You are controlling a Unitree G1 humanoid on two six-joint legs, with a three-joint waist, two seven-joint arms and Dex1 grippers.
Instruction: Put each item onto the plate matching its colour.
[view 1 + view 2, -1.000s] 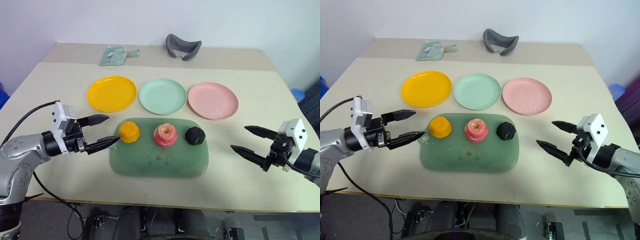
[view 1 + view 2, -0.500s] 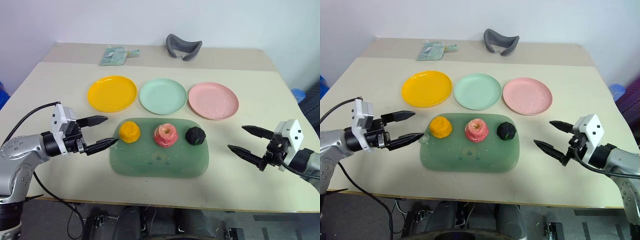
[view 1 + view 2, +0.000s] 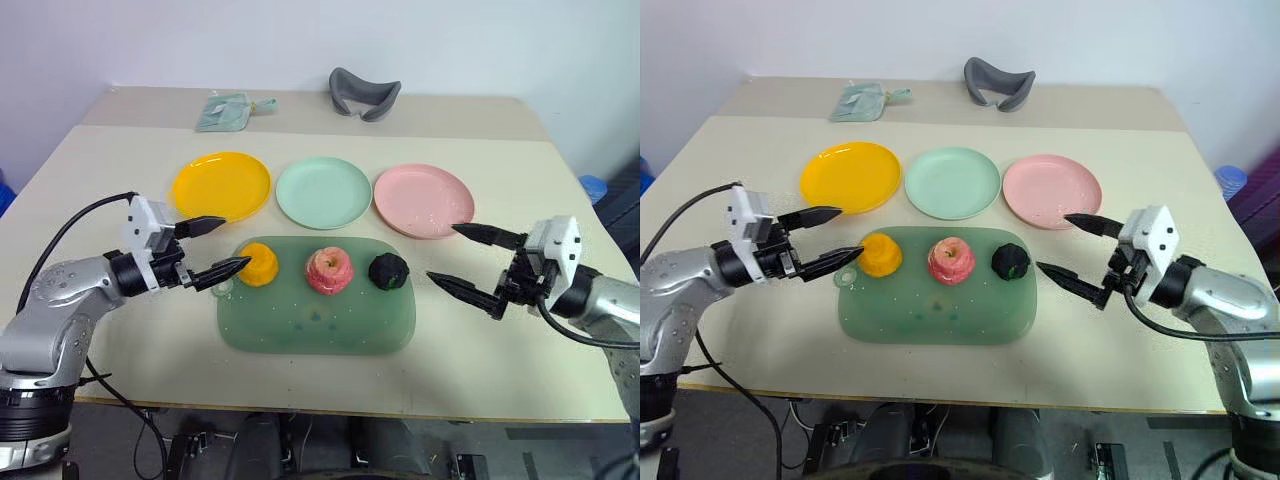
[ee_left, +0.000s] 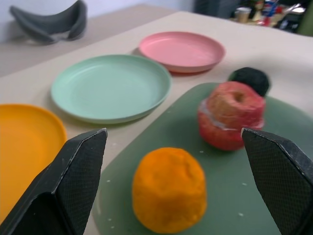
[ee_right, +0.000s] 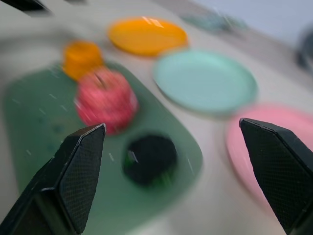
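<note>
With all three fruits on the dark-green tray (image 3: 316, 325), I'm mid-approach: left gripper (image 3: 217, 247) wide beside the orange fruit (image 3: 258, 264), right gripper (image 3: 472, 261) wide near the dark green ball (image 3: 389, 270). Next: straddle, close.

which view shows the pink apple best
The left wrist view: the apple sits close and sharp on the tray, dimple visible. Both eye views show it small from above; the right wrist view shows it blurred.

Three toy fruits on a tray, grippers at either side

The orange-yellow lumpy fruit (image 3: 880, 255), pink-red apple (image 3: 951, 261) and dark green bumpy ball (image 3: 1010, 261) sit on the large dark-green tray (image 3: 940, 315); the left gripper (image 3: 833, 237) and right gripper (image 3: 1068, 245) gape wide.
</note>
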